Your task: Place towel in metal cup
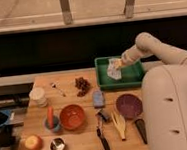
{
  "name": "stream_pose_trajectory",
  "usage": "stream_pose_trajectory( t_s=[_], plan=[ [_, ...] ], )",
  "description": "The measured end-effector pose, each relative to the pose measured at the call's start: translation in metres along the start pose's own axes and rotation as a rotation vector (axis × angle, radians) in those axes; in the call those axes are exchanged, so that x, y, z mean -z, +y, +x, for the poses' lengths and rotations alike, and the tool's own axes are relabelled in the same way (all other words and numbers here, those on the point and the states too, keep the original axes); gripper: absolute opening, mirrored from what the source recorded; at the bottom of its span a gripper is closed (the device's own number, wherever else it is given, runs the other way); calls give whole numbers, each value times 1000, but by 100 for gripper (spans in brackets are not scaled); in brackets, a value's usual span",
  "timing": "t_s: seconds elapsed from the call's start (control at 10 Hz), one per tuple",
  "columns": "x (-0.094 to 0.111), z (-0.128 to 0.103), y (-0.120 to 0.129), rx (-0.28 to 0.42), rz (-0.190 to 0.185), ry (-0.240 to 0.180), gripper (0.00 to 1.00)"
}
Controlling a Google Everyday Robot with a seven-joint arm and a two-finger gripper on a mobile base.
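The white towel (113,72) hangs from my closed gripper over the green tray (132,78) at the back right of the wooden table. My gripper (117,64) is at the end of the white arm, right over the towel's top edge and holding it. The small metal cup (57,145) stands at the front left of the table, beside an apple (33,142), far from the gripper.
An orange bowl (72,117), a carrot in a blue dish (51,119), a purple plate (129,106), a banana (119,124), a black utensil (103,139), a blue object (98,98), dark red grapes (81,86), a spoon (55,87) and a white cup (38,95) crowd the table.
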Motion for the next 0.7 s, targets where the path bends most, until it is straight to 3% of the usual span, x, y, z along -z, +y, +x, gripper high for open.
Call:
stream_pose_trajectory(
  t_s=[0.1,0.3,0.7],
  plan=[
    [8,3,11,1,-41,5,0],
    [13,21,54,39,-130,54,0],
    [18,64,134,185,-208,172,0]
  ],
)
